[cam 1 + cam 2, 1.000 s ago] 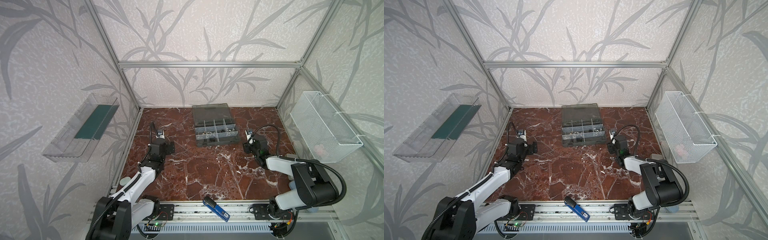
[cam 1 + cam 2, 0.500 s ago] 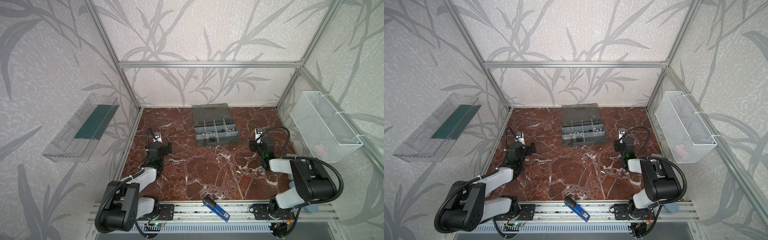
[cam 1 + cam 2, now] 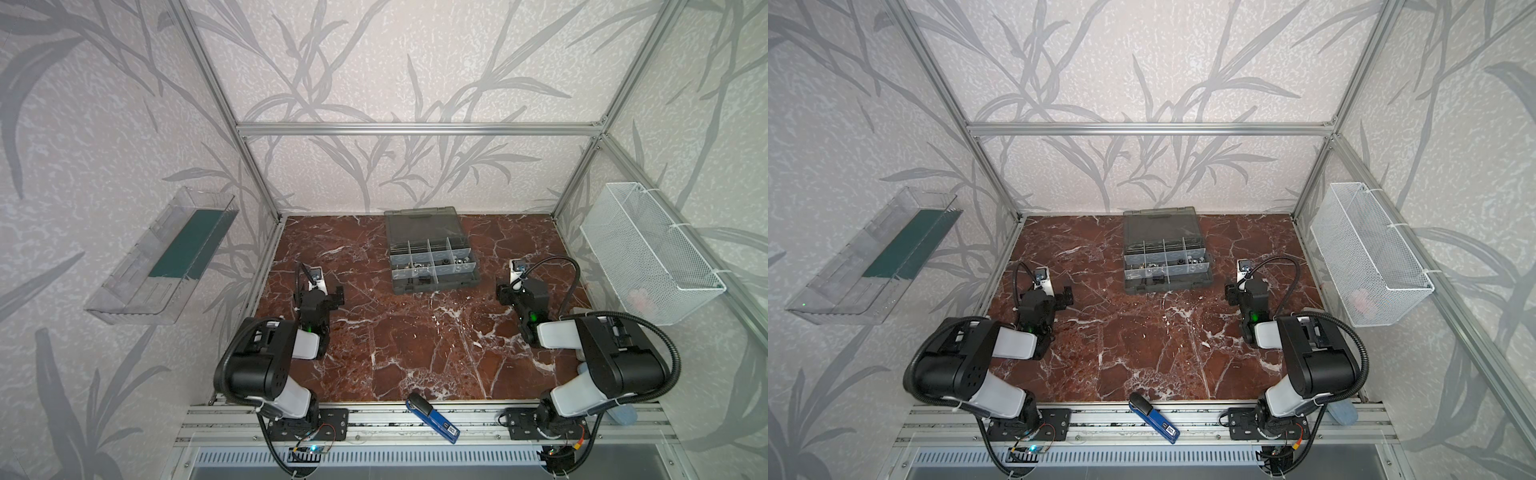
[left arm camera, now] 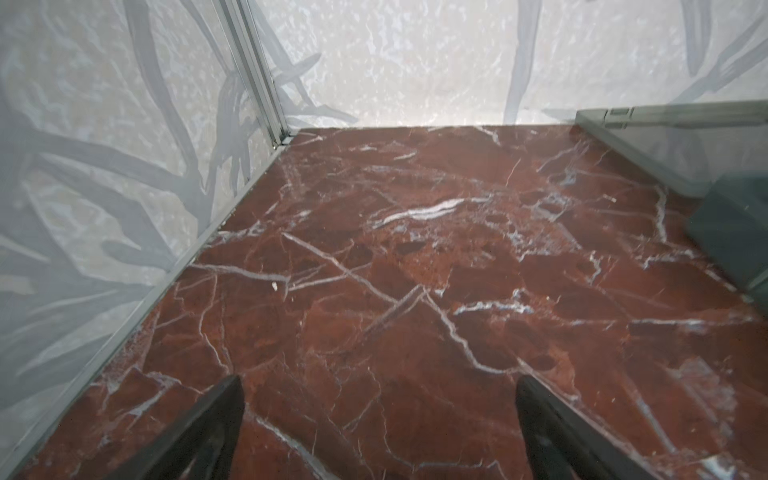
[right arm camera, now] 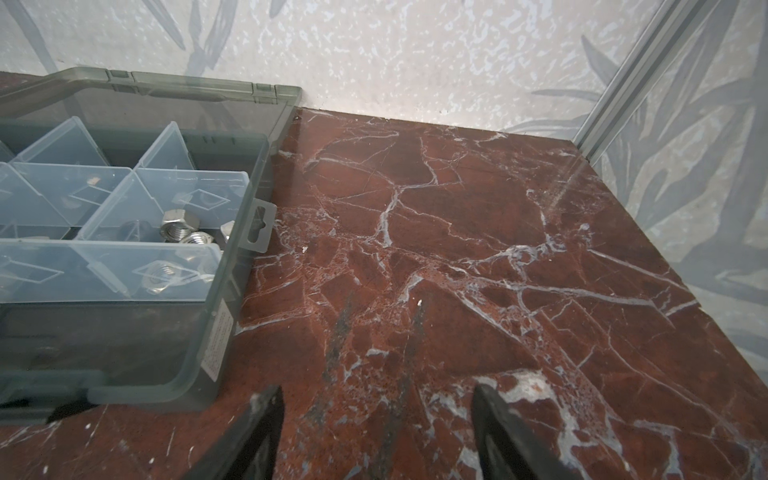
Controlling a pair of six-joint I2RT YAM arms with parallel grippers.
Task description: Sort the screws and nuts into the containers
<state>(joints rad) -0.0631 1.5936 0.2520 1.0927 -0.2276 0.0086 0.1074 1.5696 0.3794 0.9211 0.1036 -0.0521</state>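
Grey organiser case (image 3: 434, 286), open, at the back centre of a red marble tabletop (image 3: 415, 345). Its smoky lid (image 3: 419, 224) rises behind it, close to the rear wall (image 3: 415, 174). In front of the case and on both sides of it the marble lies bare — wide room to pass. Inside the case, upright pale dividers (image 5: 124, 195) leave only narrow cells (image 3: 419, 248).

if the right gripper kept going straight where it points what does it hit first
Probably nothing nearby: the right gripper points over bare red marble tabletop, beside the grey plastic organiser case, not at it; the leaf-patterned back wall would likely come first.
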